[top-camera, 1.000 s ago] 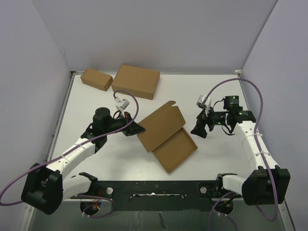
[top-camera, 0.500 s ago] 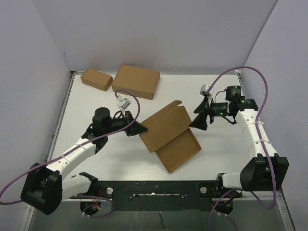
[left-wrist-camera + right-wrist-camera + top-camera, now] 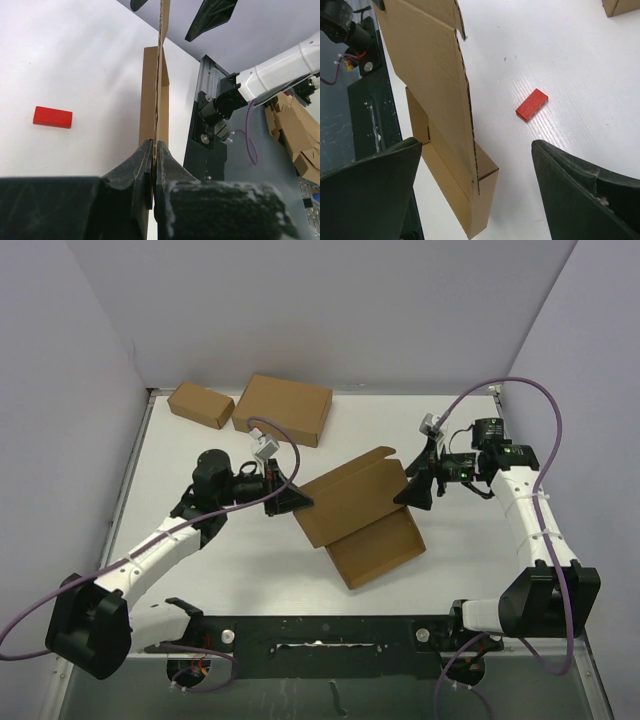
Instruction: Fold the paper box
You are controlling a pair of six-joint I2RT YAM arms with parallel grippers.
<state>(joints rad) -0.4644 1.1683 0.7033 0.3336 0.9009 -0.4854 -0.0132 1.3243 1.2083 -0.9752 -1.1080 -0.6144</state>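
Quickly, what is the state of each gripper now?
Left gripper: closed, pinching the paper box by its edge.
Right gripper: open, straddling the box's opposite edge, gripping nothing.

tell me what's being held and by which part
Left gripper pinches the paper box by its raised lid's edge; right gripper is open, holding nothing.

left gripper pinching paper box edge-on, red block beside — left

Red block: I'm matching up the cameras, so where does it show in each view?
Top external: not visible.
Left wrist: red block, mid-left.
Right wrist: red block, right of centre.
Shared landmark: the paper box, its lid raised, in all three views.
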